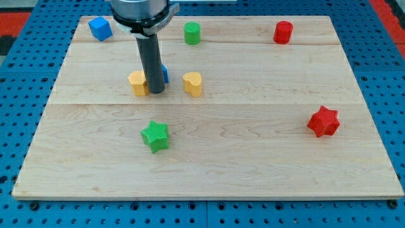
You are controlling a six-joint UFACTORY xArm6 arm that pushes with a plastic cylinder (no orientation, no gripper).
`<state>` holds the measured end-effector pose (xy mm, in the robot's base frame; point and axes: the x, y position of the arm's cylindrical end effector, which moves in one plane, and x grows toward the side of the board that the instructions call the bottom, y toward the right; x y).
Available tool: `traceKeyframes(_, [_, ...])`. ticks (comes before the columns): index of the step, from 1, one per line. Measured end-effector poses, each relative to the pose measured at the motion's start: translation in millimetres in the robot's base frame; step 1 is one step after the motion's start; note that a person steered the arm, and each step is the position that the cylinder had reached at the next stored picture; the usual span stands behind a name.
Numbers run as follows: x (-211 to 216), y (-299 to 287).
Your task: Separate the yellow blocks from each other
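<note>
The arm ends in a round metal collar — silver-grey, shiny, with a dark band beneath. From it hangs a straight dark grey rod, plain, down to my tip.

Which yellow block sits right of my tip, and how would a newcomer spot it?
Start at the wooden board and go to its upper-left part, where my tip rests. The yellow heart block lies just to the view's right of it, apart. The other yellow block sits against the rod's left side.
</note>
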<state>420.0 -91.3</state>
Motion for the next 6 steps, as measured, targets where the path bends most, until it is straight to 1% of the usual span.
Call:
traceKeyframes(1, [17, -55])
traceKeyframes(2, [-7, -118])
traceKeyframes(3, [-31, -96])
traceKeyframes(4, [-26, -20])
traceKeyframes(5, [-11, 65])
traceKeyframes(6, [2, 57])
